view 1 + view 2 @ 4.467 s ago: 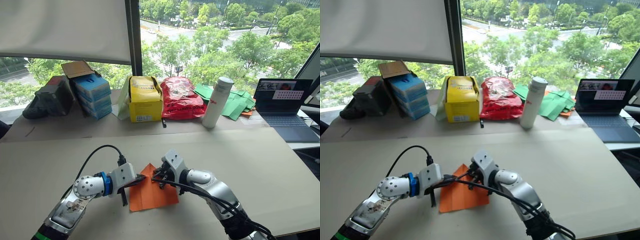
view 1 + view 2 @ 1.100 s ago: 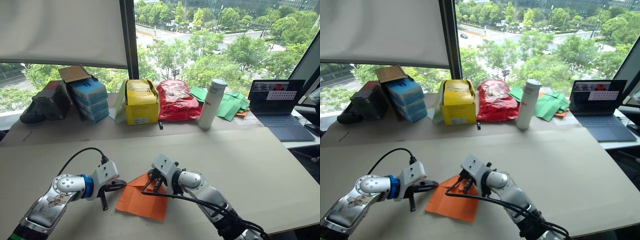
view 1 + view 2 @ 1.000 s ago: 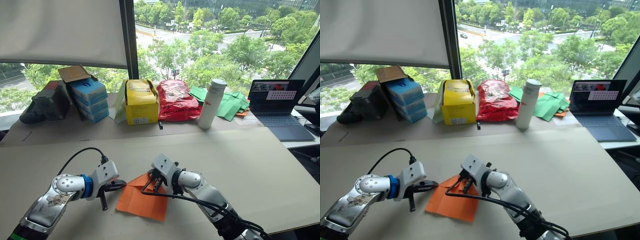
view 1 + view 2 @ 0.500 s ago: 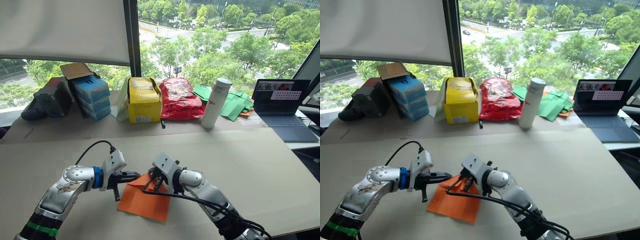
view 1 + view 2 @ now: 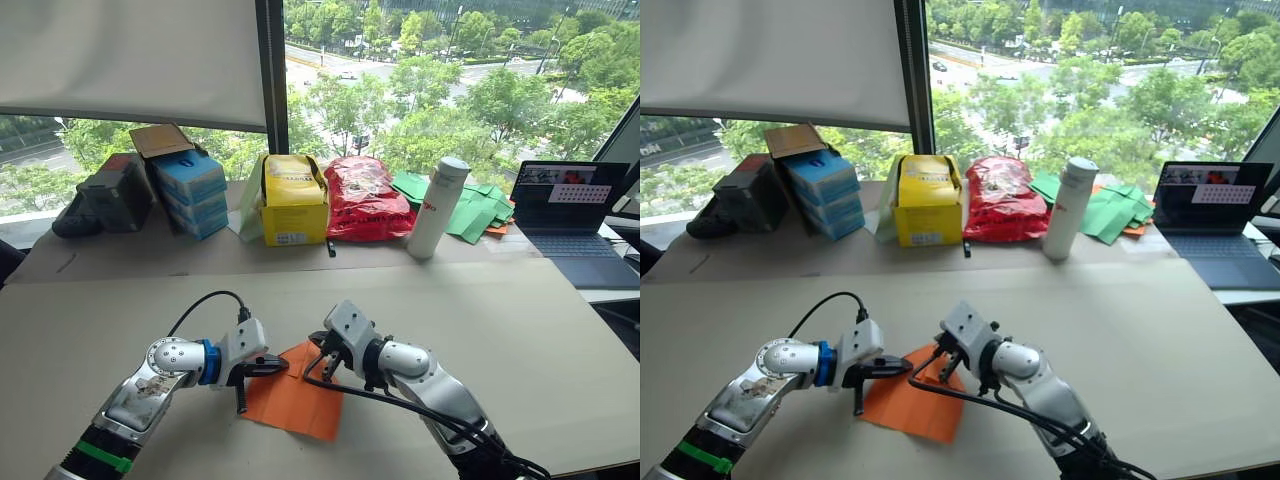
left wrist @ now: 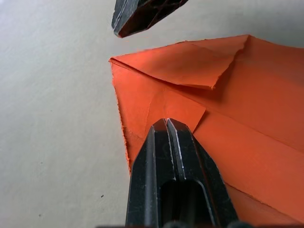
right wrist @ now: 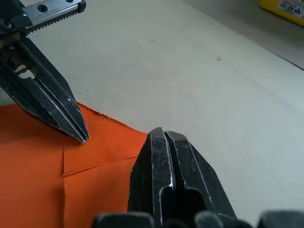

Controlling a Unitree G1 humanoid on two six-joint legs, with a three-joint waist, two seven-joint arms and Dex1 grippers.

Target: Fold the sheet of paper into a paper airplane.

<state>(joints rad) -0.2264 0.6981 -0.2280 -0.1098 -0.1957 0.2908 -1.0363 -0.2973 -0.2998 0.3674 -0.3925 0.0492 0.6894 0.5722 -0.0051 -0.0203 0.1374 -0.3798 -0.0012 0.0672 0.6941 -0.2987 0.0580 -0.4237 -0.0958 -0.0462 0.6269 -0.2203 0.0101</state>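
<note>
the sheet of paper [image 5: 293,400] lies flat on the bench [image 5: 520,330], near the front edge, between the two arms. it's orange, partly folded – one corner is turned over into a small flap and you can see crease lines running across it in the left wrist view. the left gripper [image 5: 281,366] comes in from the left with its fingers pressed together, nothing between them, tip right at the sheet's left-hand upper edge; in the right wrist view its closed tip looks to be touching the paper right by a small folded square. the right gripper [image 5: 323,367] is also closed with nothing pinched, sitting over the sheet's upper corner, just beside the left one – whether it actually presses the paper i can't tell. a black cable loops from each wrist. along the back by the window there's a row of stuff: a dark bag [image 5: 100,195], a stack of blue boxes [image 5: 190,192] with a cardboard piece on top, a yellow box [image 5: 292,200], a red bag [image 5: 362,200], a white bottle [image 5: 441,206] standing upright, some green paper pieces [image 5: 470,210], and an open laptop [image 5: 575,215] off to the right, all well apart from the sheet.
</note>
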